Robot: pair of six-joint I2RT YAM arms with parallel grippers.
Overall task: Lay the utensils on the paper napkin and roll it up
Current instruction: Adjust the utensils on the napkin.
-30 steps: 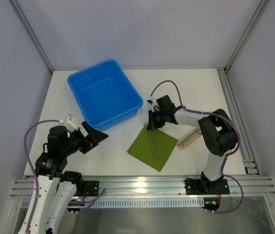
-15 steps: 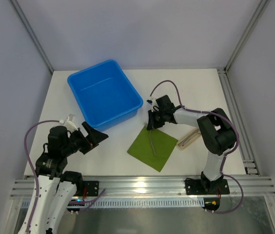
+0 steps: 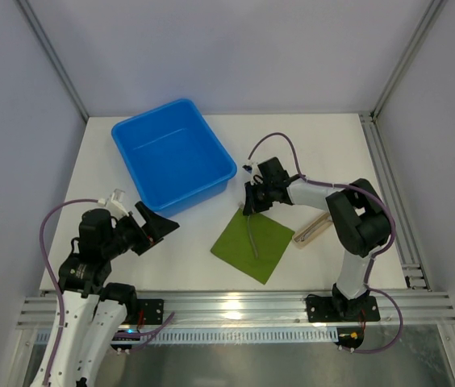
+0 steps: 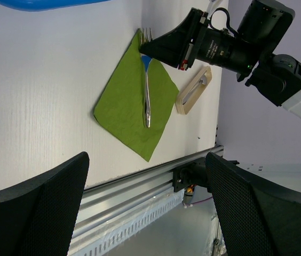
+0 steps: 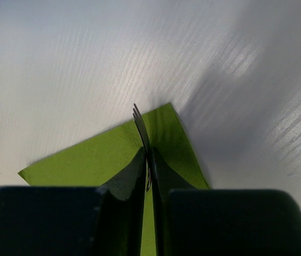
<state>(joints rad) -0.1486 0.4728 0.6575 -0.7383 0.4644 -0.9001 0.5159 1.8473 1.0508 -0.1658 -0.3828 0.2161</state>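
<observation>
Pinching fork (image 5: 141,130) near tines, apparently: right jaws, low over green napkin (image 3: 272,242) on tabletop (image 3: 308,145). Left jaws spread wide, well apart from napkin.

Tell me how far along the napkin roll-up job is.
Done: one fork lies on the green napkin. In hand: the right gripper pinches its tine end; the left gripper hangs open. Left: the cutlery in the beige holder, then rolling the flat napkin.
</observation>
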